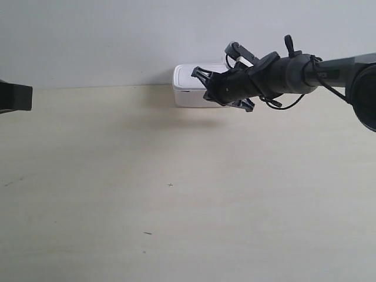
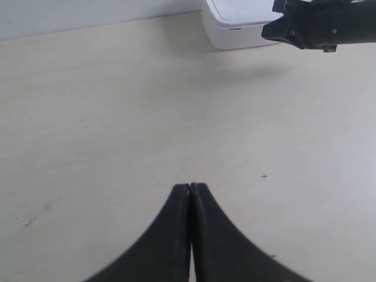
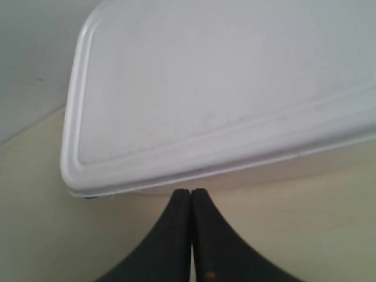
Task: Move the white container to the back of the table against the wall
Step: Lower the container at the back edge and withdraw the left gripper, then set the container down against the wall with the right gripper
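By the wall (image 1: 117, 35), one white container (image 1: 185, 94); two clenched, empty tools: left tool (image 2: 191, 186), right tool (image 3: 191, 191).

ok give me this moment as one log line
white container: back of table, by wall | right fingers: shut, tips at container's side | left fingers: shut, over table, away from container

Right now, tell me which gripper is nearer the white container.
Right. The right gripper is just beside the white container; the left gripper is well back across the table.
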Motion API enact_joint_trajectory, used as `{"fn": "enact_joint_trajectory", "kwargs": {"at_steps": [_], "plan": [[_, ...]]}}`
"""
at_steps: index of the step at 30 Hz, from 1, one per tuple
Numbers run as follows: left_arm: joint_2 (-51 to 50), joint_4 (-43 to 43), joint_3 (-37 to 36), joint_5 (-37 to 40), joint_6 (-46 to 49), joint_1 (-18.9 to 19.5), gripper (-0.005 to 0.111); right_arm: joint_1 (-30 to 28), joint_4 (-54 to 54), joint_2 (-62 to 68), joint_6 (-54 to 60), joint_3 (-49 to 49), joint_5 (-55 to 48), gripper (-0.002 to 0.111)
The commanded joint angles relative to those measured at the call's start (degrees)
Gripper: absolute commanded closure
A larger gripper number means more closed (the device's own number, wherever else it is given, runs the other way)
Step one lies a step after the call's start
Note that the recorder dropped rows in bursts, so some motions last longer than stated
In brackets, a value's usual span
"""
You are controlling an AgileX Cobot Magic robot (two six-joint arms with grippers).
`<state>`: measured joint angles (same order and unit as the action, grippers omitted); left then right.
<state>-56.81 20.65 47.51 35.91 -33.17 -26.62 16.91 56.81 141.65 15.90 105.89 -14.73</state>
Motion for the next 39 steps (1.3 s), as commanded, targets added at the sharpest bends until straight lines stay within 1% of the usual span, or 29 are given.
{"fn": "enact_joint_trajectory", "kwargs": {"at_steps": [1,8,15,21,25,39], "plan": [[0.36,0.26,-0.30,0.27,-0.27,0.17,0.107,-0.04,-0.21,0.67,0.43,0.26,0.65,0.108],[0.39,0.26,-0.30,1.31,-0.27,0.17,0.107,-0.04,-0.21,2.02,0.43,0.26,2.26,0.108],[2.54,1.01,-0.50,1.70,-0.39,0.17,0.107,-0.04,-0.21,2.49,0.43,0.26,5.17,0.108],[5.92,1.75,-2.89,1.30,-0.52,0.17,0.107,-0.04,-0.21,2.62,0.54,0.26,7.15,0.108],[7.63,2.61,-4.88,1.30,-2.23,0.17,0.107,-0.04,-0.21,2.62,0.54,0.26,8.18,0.108],[12.57,4.30,-7.29,1.30,-3.39,0.17,0.107,-0.04,-0.21,3.13,0.54,0.26,11.23,0.108]]}}
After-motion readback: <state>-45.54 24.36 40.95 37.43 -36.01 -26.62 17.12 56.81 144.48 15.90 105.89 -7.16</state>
